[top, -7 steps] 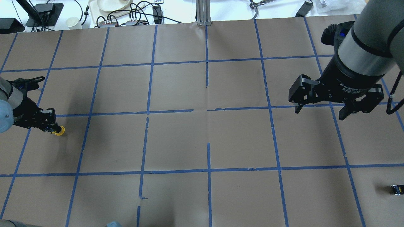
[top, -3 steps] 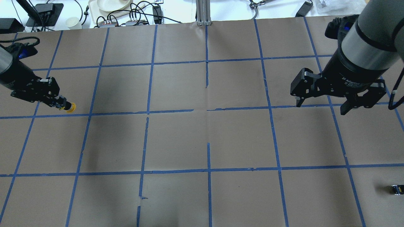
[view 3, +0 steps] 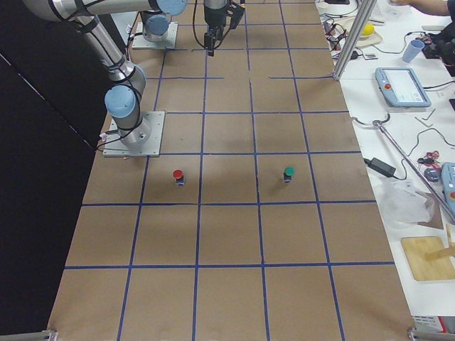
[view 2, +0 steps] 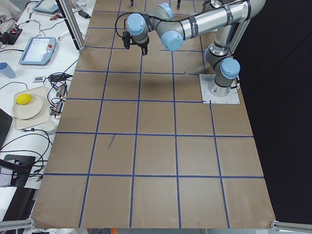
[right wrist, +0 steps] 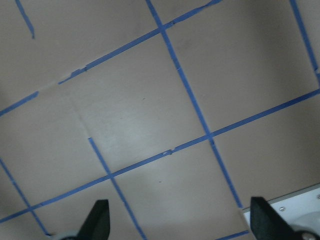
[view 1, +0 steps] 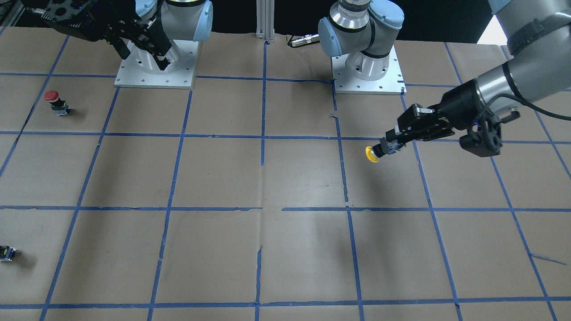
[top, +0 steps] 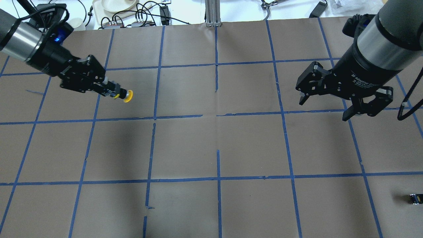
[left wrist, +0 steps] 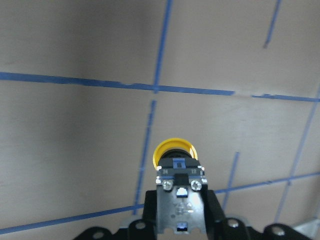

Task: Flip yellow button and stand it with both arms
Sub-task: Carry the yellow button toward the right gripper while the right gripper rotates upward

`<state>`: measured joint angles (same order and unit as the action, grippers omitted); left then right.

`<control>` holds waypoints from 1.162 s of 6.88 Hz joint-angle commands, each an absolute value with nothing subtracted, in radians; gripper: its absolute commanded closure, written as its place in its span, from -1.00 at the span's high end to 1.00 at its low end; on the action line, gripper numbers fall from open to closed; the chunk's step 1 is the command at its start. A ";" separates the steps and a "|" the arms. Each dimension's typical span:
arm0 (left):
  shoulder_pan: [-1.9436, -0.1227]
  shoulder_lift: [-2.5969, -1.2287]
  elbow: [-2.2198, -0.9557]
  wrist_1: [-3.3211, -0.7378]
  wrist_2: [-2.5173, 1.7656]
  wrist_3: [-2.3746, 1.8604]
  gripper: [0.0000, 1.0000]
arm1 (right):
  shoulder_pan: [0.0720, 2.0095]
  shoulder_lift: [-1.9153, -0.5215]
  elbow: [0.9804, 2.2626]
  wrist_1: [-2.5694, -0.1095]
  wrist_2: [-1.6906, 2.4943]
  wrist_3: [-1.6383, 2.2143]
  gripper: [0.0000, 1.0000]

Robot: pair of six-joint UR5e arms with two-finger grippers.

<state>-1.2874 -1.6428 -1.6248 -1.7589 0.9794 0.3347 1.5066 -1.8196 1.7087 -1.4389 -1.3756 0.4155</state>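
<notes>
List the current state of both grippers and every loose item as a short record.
yellow button: held by its body, lifted off the table, cap pointing down at a slant
left gripper: shut on the yellow button
right gripper: open, empty, above the table
red button: standing on the table, untouched
green button: standing on the table on the right arm's side
task state: yellow button not yet handed over or stood up
</notes>
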 commanded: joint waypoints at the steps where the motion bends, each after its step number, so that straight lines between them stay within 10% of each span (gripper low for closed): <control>1: -1.437 -1.612 -1.620 -1.775 0.681 0.293 -0.98 | 1.410 -1.815 1.698 -1.439 -1.080 0.611 1.00; 8: -1.537 -1.535 -1.644 -1.781 0.170 0.204 -0.96 | 1.344 -1.844 1.707 -1.535 -0.516 1.101 0.99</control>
